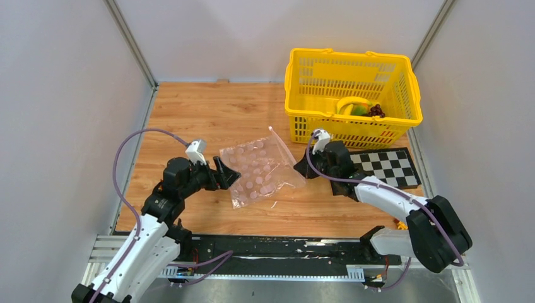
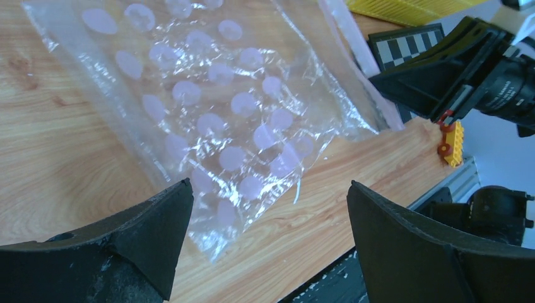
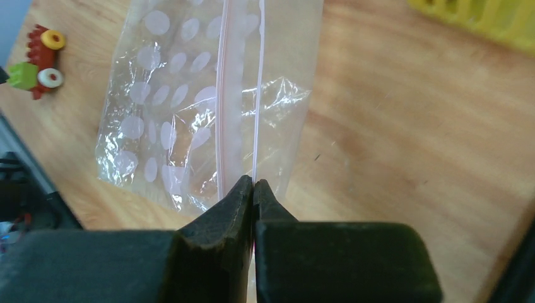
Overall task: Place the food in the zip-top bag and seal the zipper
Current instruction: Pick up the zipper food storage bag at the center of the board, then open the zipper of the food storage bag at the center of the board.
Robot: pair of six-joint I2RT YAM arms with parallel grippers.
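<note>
Take the clear, floppy, pink-dotted zip-top bag (image 1: 255, 170) as your reference. Its mouth edge is held up off the pale wooden tabletop (image 1: 208, 113), between your two arms. Near the bag's far-right corner stands the yellow mesh plastic basket (image 1: 353, 136). To the right of the bag, partly under your right arm, lies a black-and-white checkerboard card (image 1: 385, 165).

Your right gripper (image 1: 301, 169) sits at the bag's near-right corner with its jaws closed tight. The wrist view shows them pinched on the mouth edge, at the near end of the thin pale pink zipper (image 3: 222, 95). Your left gripper (image 2: 268, 189) hovers by the bag's near-left corner, jaws spread wide and holding nothing.

The food (image 1: 356, 106), a yellow toy banana with green and dark grape pieces, is all in the basket. None of it is in the bag.

The zipper's long axis runs straight away from your right fingertips, along the bag's right edge and toward the back left, passing left of the basket. So the mouth faces your right arm, and the food lies well to the right of that line. The right arm is nearer the food but is busy holding the bag. Your left arm would have to cross the whole bag to reach the mouth. I cannot tell whether the strip is pressed shut.
</note>
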